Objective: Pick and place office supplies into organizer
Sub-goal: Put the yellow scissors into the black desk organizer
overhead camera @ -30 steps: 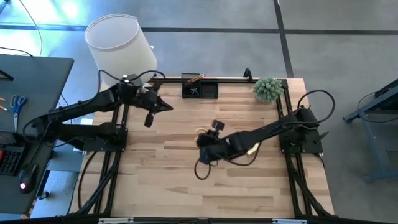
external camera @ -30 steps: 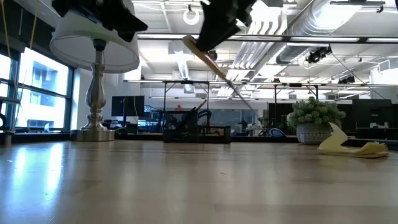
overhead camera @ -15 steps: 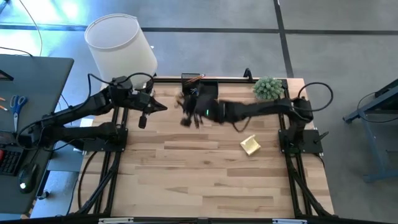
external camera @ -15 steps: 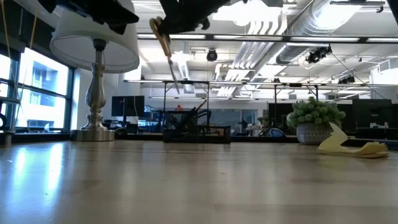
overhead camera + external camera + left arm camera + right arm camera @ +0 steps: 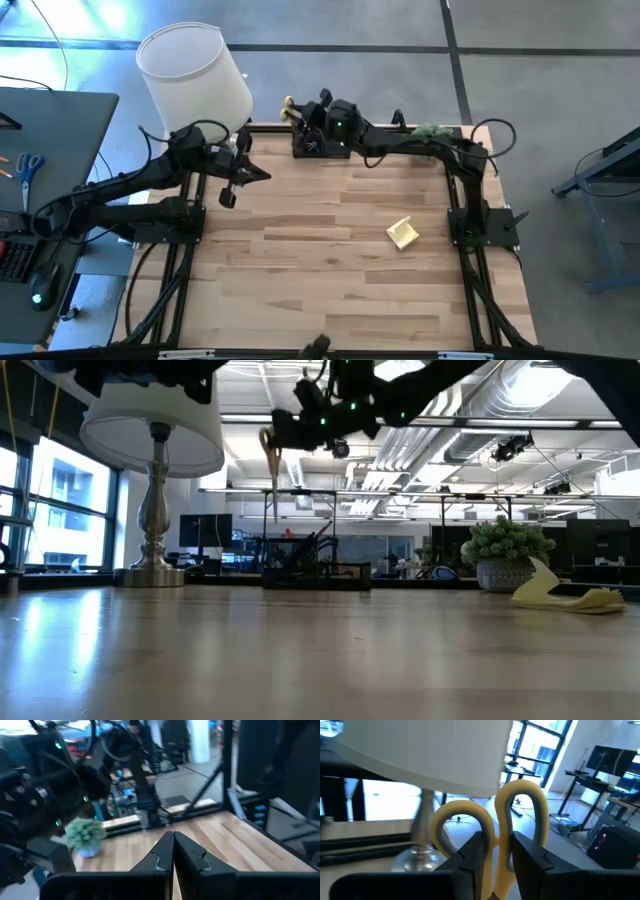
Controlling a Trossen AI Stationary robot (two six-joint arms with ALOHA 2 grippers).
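My right gripper reaches over the table's far edge, just left of the black organizer, and is shut on the yellow-handled scissors. In the low view the scissors hang blades down, high above the organizer. Dark pens and pencils stand in the organizer's cup. A yellow sticky-note pad lies flat on the table's right half. My left gripper waits shut above the table's left far part; its closed fingers show in the left wrist view. My right gripper pinches the scissors between its two fingers where the two handle loops join. The loops stick out beyond the fingertips. The scissors are lifted clear and hang nearly upright, with the blades pointing down.
A white-shaded lamp on a chrome base stands at the far left corner, close to the scissors. A small potted plant sits at the far right corner, partly under the right arm. The table's middle and near wood is bare.
My right gripper has swept from the table's middle toward the far edge, past the organizer, and carried the scissors with it. The scissors, slanted a second ago, now hang nearly upright with the blades down. My left gripper drew back slightly toward the left.
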